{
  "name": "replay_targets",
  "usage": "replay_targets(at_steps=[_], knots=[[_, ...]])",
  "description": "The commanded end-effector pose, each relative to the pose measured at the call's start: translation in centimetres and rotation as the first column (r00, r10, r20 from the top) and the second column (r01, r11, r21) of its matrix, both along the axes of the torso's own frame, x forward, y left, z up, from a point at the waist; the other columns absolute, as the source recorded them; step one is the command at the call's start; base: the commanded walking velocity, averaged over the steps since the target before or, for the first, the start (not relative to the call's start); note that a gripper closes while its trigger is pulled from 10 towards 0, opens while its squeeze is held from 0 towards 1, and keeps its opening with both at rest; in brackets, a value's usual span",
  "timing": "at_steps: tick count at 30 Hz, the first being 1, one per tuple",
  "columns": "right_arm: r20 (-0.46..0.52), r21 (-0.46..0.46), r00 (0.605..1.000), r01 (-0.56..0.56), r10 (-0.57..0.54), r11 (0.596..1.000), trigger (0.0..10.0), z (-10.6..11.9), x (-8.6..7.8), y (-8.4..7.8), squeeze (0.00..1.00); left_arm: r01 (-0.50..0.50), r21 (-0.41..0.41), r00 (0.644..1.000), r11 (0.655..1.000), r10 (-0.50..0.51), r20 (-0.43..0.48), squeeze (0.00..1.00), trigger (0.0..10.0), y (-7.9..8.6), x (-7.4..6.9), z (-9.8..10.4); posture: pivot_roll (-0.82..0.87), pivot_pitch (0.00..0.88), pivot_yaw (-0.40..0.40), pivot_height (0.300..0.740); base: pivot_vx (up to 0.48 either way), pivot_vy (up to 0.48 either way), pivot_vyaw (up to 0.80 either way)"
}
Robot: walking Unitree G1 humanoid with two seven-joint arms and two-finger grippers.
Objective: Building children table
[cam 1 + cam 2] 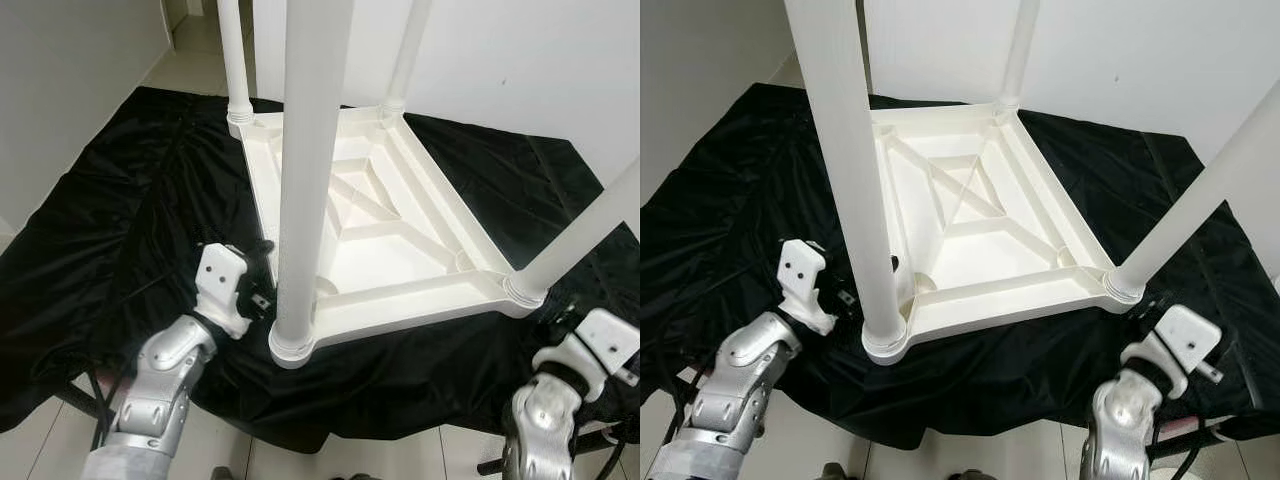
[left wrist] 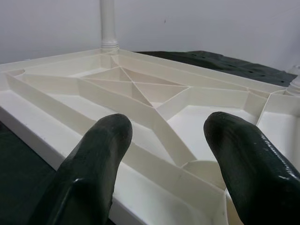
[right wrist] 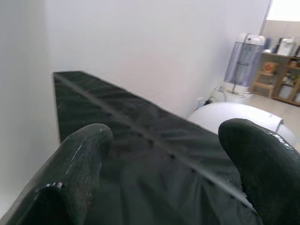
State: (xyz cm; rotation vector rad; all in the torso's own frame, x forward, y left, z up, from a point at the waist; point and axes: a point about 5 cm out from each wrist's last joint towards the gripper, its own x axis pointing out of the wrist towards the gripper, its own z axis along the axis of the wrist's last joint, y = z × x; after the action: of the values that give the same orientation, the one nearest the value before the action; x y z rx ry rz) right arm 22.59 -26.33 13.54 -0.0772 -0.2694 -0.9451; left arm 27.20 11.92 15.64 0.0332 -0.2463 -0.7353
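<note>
A black cloth (image 1: 130, 230) covers the work table, and on it lies the white children's table (image 1: 380, 240) upside down, its ribbed underside facing up with four white legs (image 1: 310, 170) standing in the corner sockets. The eye views take in the whole tabletop and both silver arms at its near edge; the left wrist view sits low over the near rim and shows the crossing ribs (image 2: 140, 91) inside the top and one far leg (image 2: 108, 23) rising from its socket. The right wrist view looks away from the table — across wrinkled black cloth (image 3: 140, 140) towards a white wall, with a white rounded object (image 3: 239, 117) and a tall grey appliance (image 3: 243, 61) beyond. The left hand (image 2: 164, 164) hovers just beside the nearest leg's corner, its two black fingers (image 2: 93, 168) spread apart and grasping nothing. The right hand (image 3: 168, 173) is near the right-side corner leg (image 1: 1200, 190), over the cloth, fingers likewise parted and empty.
</note>
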Motion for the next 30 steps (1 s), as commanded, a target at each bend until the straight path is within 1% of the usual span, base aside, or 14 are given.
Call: replay_targets(at_steps=[1, 3, 4, 7, 9, 13, 16, 19, 22, 23, 26, 28, 29, 30], knots=[[-0.024, 0.03, 0.999, 0.027, -0.026, 0.999, 10.0, -0.5, 0.2, -0.5, 0.0, 0.067, -0.005, 0.998, 0.998, -0.067, 0.003, 0.0, 10.0, -0.8, -0.4, 0.1, 0.01, 0.116, -0.047, 0.74, 0.0, 0.0, 0.0], [0.008, 0.057, 0.999, 0.053, -0.053, 0.997, 10.0, 0.6, 1.6, -1.2, 0.0, 0.166, -0.043, 0.986, 0.985, -0.165, 0.014, 0.0, 10.0, -2.0, -1.2, 0.5, 0.01, 0.112, -0.04, 0.74, 0.0, 0.0, 0.0], [0.02, 0.068, 0.998, 0.06, -0.062, 0.996, 10.0, 1.0, 2.1, -1.4, 0.0, 0.191, -0.05, 0.982, 0.98, -0.19, 0.017, 0.0, 10.0, -2.3, -1.4, 0.6, 0.01, 0.111, -0.042, 0.74, 0.0, 0.0, 0.0], [0.026, 0.072, 0.997, 0.068, -0.07, 0.995, 10.0, 1.4, 3.0, -1.5, 0.0, 0.229, -0.05, 0.973, 0.972, -0.228, 0.027, 0.0, 10.0, -2.8, -1.5, 0.7, 0.01, 0.109, -0.041, 0.74, 0.0, 0.0, 0.0], [0.035, 0.089, 0.997, 0.069, -0.072, 0.994, 10.0, 1.6, 3.5, -1.5, 0.0, 0.262, -0.057, 0.965, 0.963, -0.261, 0.016, 0.0, 10.0, -3.0, -1.6, 0.7, 0.01, 0.108, -0.04, 0.74, 0.0, 0.0, 0.0], [0.058, 0.114, 0.997, 0.052, -0.059, 0.992, 10.0, 2.5, 5.4, -1.3, 0.0, 0.335, -0.073, 0.942, 0.939, -0.332, 0.046, 0.0, 10.0, -3.3, -1.7, 1.2, 0.02, 0.103, -0.04, 0.74, 0.0, 0.0, 0.0], [0.056, 0.118, 0.997, 0.049, -0.056, 0.992, 10.0, 2.6, 5.7, -1.3, 0.0, 0.343, -0.07, 0.939, 0.937, -0.34, 0.053, 0.0, 10.0, -3.4, -1.8, 1.4, 0.02, 0.103, -0.04, 0.74, 0.0, 0.0, 0.0], [0.046, 0.134, 0.999, 0.005, -0.012, 0.991, 10.0, 3.0, 7.2, -1.4, 0.0, 0.396, -0.09, 0.918, 0.914, -0.391, 0.065, 0.0, 10.0, -3.9, -2.6, 1.7, 0.01, 0.095, -0.031, 0.74, 0.0, 0.0, 0.0], [0.042, 0.134, 0.999, 0.001, -0.007, 0.991, 10.0, 3.1, 7.6, -1.5, 0.0, 0.409, -0.099, 0.912, 0.907, -0.404, 0.068, 0.0, 10.0, -4.1, -2.8, 1.9, 0.01, 0.095, -0.031, 0.74, 0.0, 0.0, 0.0], [0.026, 0.141, 1.0, 0.005, -0.009, 0.99, 10.0, 3.1, 7.9, -1.9, 0.0, 0.423, -0.112, 0.906, 0.899, -0.418, 0.067, 0.0, 10.0, -4.4, -3.1, 2.0, 0.01, 0.097, -0.03, 0.74, 0.0, 0.0, 0.0], [0.012, 0.142, 1.0, 0.009, -0.01, 0.99, 10.0, 3.1, 8.2, -2.1, 0.0, 0.439, -0.132, 0.898, 0.889, -0.432, 0.081, 0.0, 10.0, -4.5, -3.5, 2.3, 0.02, 0.099, -0.031, 0.74, 0.0, 0.0, 0.0], [0.002, 0.133, 1.0, 0.011, -0.011, 0.991, 10.0, 2.9, 8.3, -2.1, 0.0, 0.467, -0.152, 0.884, 0.871, -0.458, 0.093, 0.0, 10.0, -4.6, -3.8, 2.5, 0.02, 0.102, -0.035, 0.74, 0.0, 0.0, 0.0], [0.002, 0.133, 1.0, 0.011, -0.011, 0.991, 10.0, 2.9, 8.3, -2.1, 0.0, 0.467, -0.152, 0.884, 0.871, -0.458, 0.093, 0.0, 10.0, -4.6, -3.8, 2.5, 0.02, 0.102, -0.035, 0.74, 0.0, 0.0, 0.0], [-0.001, 0.13, 1.0, 0.011, -0.011, 0.991, 10.0, 2.8, 8.3, -2.1, 0.0, 0.48, -0.16, 0.877, 0.862, -0.47, 0.098, 0.0, 10.0, -4.6, -4.0, 2.6, 0.02, 0.102, -0.036, 0.74, 0.0, 0.0, 0.0]])
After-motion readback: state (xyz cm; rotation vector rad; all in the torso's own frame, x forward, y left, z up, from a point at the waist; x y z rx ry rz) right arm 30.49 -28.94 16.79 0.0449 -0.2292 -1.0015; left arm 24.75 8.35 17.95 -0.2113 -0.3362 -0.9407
